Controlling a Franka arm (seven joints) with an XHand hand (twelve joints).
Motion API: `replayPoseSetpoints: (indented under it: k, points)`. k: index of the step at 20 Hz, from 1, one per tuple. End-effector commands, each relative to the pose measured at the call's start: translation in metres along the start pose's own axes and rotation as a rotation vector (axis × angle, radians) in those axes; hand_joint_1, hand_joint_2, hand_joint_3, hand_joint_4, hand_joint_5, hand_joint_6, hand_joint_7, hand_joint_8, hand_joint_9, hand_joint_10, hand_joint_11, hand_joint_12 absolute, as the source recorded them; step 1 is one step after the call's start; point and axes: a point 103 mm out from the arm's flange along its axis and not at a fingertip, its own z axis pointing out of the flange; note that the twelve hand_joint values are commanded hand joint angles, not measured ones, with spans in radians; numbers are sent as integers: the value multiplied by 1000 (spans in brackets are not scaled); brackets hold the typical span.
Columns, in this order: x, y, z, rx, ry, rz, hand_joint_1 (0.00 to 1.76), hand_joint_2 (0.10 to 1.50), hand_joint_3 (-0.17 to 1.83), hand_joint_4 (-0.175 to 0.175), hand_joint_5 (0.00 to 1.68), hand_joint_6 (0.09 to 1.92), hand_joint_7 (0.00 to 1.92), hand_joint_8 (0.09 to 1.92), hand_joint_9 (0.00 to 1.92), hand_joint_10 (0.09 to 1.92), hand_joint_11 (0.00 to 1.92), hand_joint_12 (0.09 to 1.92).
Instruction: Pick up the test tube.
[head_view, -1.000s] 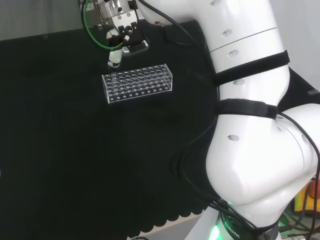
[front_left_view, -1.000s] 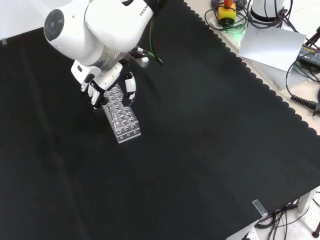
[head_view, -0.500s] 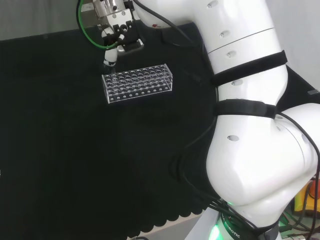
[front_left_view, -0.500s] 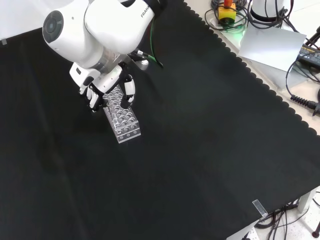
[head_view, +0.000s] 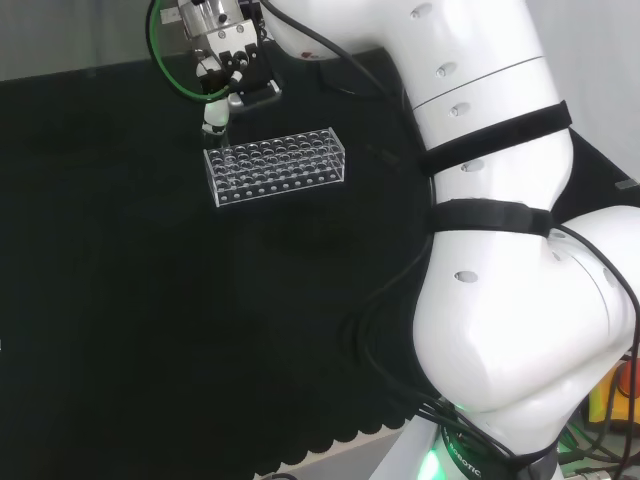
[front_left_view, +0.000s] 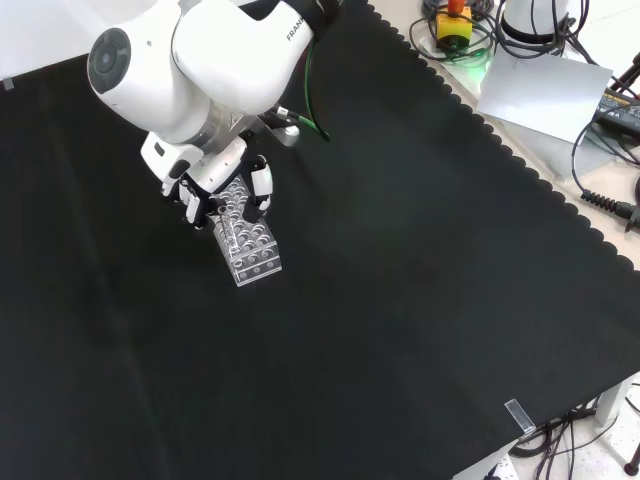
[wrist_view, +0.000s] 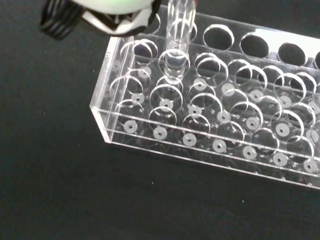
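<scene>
A clear plastic test tube rack (head_view: 275, 166) with many empty holes lies on the black cloth; it also shows in the front view (front_left_view: 247, 238). In the wrist view a clear test tube (wrist_view: 177, 37) hangs upright, its rounded end just above the holes at one end of the rack (wrist_view: 210, 125). The hand (head_view: 226, 72) hovers over the rack's left end in the head view, with fingers curled round the tube. In the front view the hand (front_left_view: 214, 184) is over the rack's far end, under the arm's big white link.
The arm's white links (head_view: 500, 250) take up the right of the head view. Past the cloth's scalloped edge in the front view lie a yellow and red stop button (front_left_view: 455, 20), cables and a grey sheet (front_left_view: 545, 85). Wide black cloth surrounds the rack.
The hand has drifted a little left in the head view, taking the tube with it. The rack has stayed put.
</scene>
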Motion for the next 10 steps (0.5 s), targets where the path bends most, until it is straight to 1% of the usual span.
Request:
replayPoseSetpoints:
  k: [1,5,7,9,10]
  points:
    - [1,4,-4,-14,3,6,972,637,679,-142,700,796,1097,816,850,706,369,1467]
    - [2,7,-6,-24,33,13,996,631,691,-149,759,790,1150,794,902,684,399,1448]
    - [3,8,-6,-44,54,21,1013,620,706,-158,800,778,1196,760,942,661,423,1434]
    - [4,10,-6,-69,64,33,1058,608,721,-170,886,745,1295,692,1034,627,479,1401]
    - [5,11,-6,-62,74,41,1097,691,610,-143,980,767,1350,652,1092,606,516,1386]
